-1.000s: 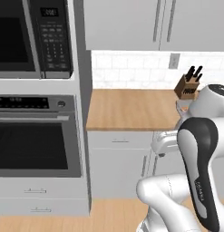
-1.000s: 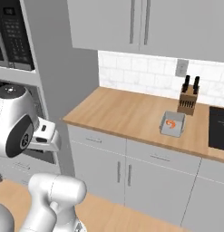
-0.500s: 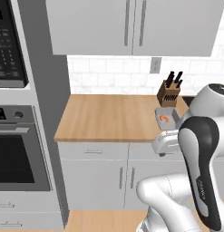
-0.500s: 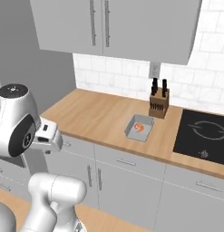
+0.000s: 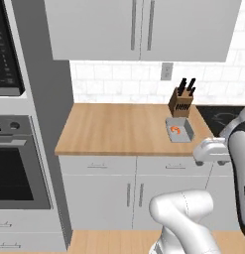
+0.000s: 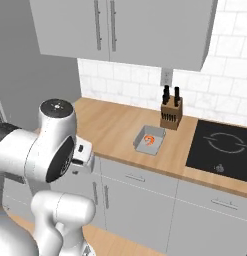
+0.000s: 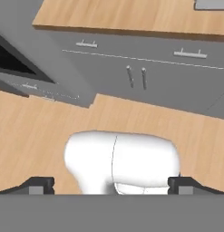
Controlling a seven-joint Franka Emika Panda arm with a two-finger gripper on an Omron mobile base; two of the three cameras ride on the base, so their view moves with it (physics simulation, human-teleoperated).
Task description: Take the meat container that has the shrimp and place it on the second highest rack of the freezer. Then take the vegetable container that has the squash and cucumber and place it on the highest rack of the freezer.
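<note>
A dark built-in oven (image 5: 15, 163) stands at the far left. The wooden countertop (image 5: 114, 131) carries a shallow grey tray (image 5: 179, 130) holding a small curled orange shrimp (image 5: 175, 130), just in front of a wooden knife block (image 5: 181, 101). A black cooktop (image 6: 222, 147) lies rightmost. The gripper (image 7: 111, 186), jaws spread wide and empty, points at the floor.

Arm folded close above base; gripper (image 7: 111, 186) pointing down toward floor, jaws spread wide, empty.
</note>
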